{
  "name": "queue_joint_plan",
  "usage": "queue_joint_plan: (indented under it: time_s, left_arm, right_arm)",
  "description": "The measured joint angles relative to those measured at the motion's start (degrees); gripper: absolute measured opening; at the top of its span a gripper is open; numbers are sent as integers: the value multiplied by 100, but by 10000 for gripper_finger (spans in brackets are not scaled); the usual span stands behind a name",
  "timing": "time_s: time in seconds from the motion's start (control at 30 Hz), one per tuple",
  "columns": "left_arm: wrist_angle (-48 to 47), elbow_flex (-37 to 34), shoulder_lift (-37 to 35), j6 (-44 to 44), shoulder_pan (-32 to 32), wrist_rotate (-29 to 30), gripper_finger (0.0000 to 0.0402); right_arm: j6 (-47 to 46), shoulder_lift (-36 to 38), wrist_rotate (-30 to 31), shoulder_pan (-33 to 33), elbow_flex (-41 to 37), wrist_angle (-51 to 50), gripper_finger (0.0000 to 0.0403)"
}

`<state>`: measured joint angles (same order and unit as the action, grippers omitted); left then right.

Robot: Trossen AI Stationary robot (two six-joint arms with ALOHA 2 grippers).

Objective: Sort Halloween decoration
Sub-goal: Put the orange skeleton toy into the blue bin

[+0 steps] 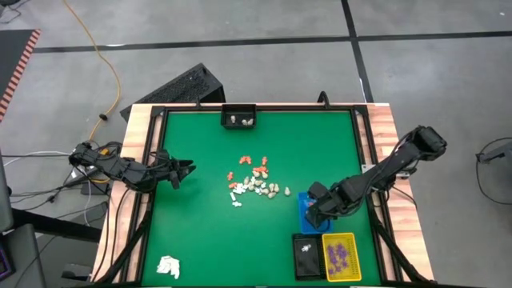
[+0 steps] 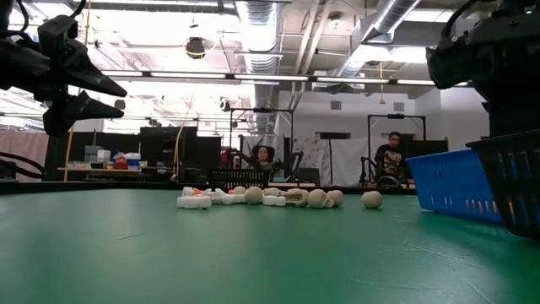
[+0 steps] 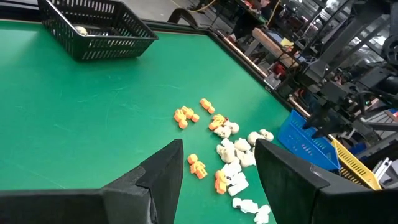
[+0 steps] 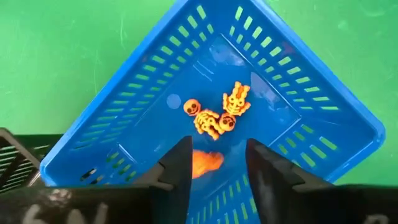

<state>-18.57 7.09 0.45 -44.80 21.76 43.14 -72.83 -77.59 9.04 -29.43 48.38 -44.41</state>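
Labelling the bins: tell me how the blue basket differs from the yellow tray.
The blue basket sits under the right gripper and holds orange skeleton figures; the yellow tray, nearer the table's front edge, holds purple pieces. Both stand on the green mat's right side.

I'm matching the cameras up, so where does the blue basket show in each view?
High view: blue basket right of the loose pile, mostly under the right claw.
Low view: its slotted wall at the right edge.
Left wrist view: a blue corner at the right, beside the yellow tray.
Right wrist view: fills the picture, orange skeletons inside.
Shared landmark: the green table mat.
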Motion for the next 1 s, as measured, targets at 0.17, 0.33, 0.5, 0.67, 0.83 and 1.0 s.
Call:
queue_joint_plan:
  time_s: [0.17,0.33,0.5,0.67,0.83,1.0]
  left_arm:
    - [0,0,0,-4,2,0,189]
    - [0,0,0,-4,2,0,189]
    - [0,0,0,20,0,0,189]
    - [0,0,2,33,0,0,189]
    - [0,0,2,35,2,0,189]
    - [1,0,2,41,2,0,189]
  right_arm:
    - [222,208,10,84,198,34,162]
    - [936,496,387,360,656,115,155]
    - [2738,566,1672,761,890,1235,152]
    - [4150,193,2455,1509,891,2651,152]
    - [4797,-688,2423,2230,890,3959,153]
    - [5087,-1679,2376,2646,890,4934,152]
